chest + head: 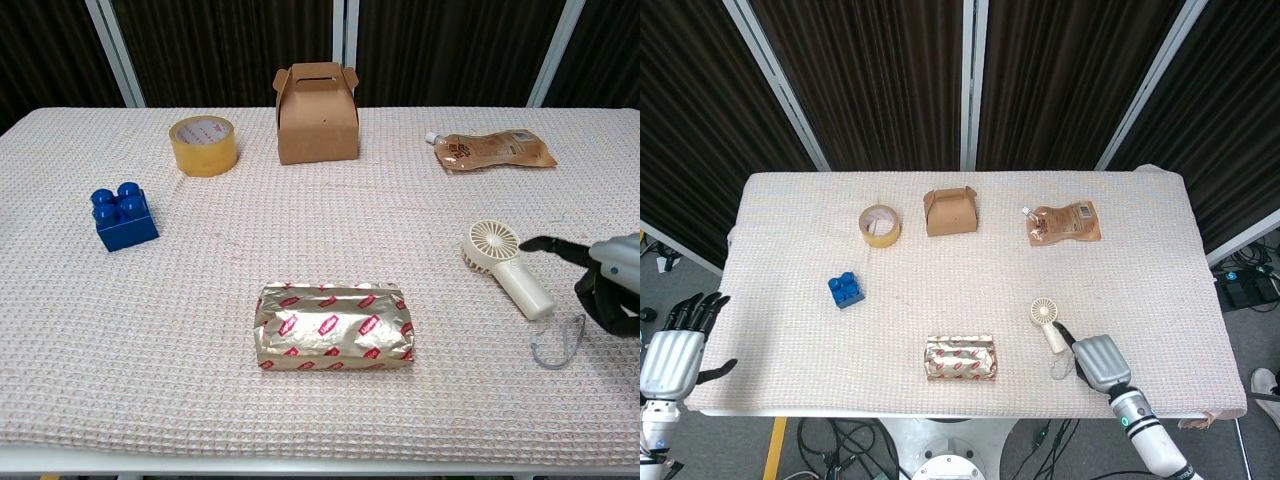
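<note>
The right hand [1101, 362] hovers at the near right of the table [1140, 250], just beside the small white fan [505, 264], which lies flat on the cloth with its handle toward the hand. Its fingers [548, 244] are curled down, holding nothing, one dark tip close to the fan's head. The left hand [670, 350] hangs off the table's left edge, fingers spread and empty.
</note>
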You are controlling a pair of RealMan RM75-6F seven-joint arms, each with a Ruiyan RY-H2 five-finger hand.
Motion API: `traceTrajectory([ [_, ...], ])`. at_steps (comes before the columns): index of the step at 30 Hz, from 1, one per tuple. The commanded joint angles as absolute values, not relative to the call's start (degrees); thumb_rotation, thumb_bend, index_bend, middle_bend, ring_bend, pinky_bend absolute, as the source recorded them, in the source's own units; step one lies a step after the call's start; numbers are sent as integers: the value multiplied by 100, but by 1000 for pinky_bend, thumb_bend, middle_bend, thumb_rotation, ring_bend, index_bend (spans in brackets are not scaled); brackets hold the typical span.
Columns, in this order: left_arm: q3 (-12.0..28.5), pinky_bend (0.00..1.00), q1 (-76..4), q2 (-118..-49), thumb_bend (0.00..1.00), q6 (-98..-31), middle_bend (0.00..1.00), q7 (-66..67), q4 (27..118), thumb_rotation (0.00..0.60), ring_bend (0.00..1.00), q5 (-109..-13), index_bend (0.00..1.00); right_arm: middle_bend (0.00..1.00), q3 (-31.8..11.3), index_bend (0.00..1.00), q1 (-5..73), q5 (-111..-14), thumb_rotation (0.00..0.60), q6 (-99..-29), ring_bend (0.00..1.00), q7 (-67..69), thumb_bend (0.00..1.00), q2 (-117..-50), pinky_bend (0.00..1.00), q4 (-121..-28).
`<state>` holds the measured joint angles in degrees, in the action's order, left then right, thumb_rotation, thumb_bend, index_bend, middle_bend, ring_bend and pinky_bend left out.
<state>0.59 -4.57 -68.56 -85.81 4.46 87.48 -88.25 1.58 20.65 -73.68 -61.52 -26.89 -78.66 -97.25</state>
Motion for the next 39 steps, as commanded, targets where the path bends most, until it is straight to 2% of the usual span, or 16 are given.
traceTrajectory([
  [1,60,130,-462,-6851,0,-8588,112,462,8773,600,63,-8839,126,903,35,0,1937,-7721,600,-6646,815,-2482,1000,-7519,681,-10013],
  [8,69,130,-474,-6834,0,-8610,112,540,8873,600,63,-8871,126,903,-137,0,1517,-8372,600,-7833,815,-1932,1000,-6931,681,-10020],
  [16,47,127,-475,-6848,0,-8601,112,625,8986,600,63,-8892,126,867,-306,0,742,-8545,600,-9233,796,-1023,1000,-6540,679,-9129],
  [17,40,127,-475,-6848,0,-8599,112,638,8996,600,63,-8902,126,776,-276,0,658,-8558,600,-9304,709,-844,989,-6528,660,-8994],
  [18,33,126,-475,-6848,0,-8601,112,652,9007,600,63,-8915,126,595,-237,0,589,-8562,600,-9327,537,-651,938,-6512,595,-8848],
  [19,30,126,-472,-6851,0,-8612,112,667,9022,600,63,-8926,126,353,-184,0,509,-8553,600,-9324,308,-430,842,-6477,456,-8650],
  [20,30,126,-471,-6853,0,-8616,112,679,9031,600,63,-8928,126,204,-197,0,445,-8511,600,-9379,175,-337,746,-6477,329,-8498],
  [21,30,126,-470,-6855,0,-8614,112,694,9041,600,63,-8925,126,51,-225,0,390,-8465,600,-9435,39,-245,596,-6500,153,-8362],
  [22,30,126,-469,-6856,0,-8612,112,718,9059,600,63,-8920,126,4,-255,0,336,-8430,600,-9479,0,-30,495,-6537,51,-8230],
  [23,30,126,-470,-6855,0,-8611,112,738,9075,600,63,-8920,126,0,-260,0,305,-8412,600,-9471,0,153,407,-6546,1,-8163],
  [25,31,126,-474,-6846,0,-8624,112,795,9127,600,63,-8942,126,0,-255,0,271,-8364,600,-9375,0,351,345,-6514,0,-8057],
  [32,36,126,-470,-6787,0,-8650,112,878,9311,600,63,-8960,126,0,-252,0,240,-8312,600,-9172,0,43,279,-6464,0,-8280],
  [39,57,126,-487,-6718,0,-8652,112,829,9277,600,63,-8969,126,0,-261,0,284,-8303,600,-8933,0,-108,171,-6493,0,-8435],
])
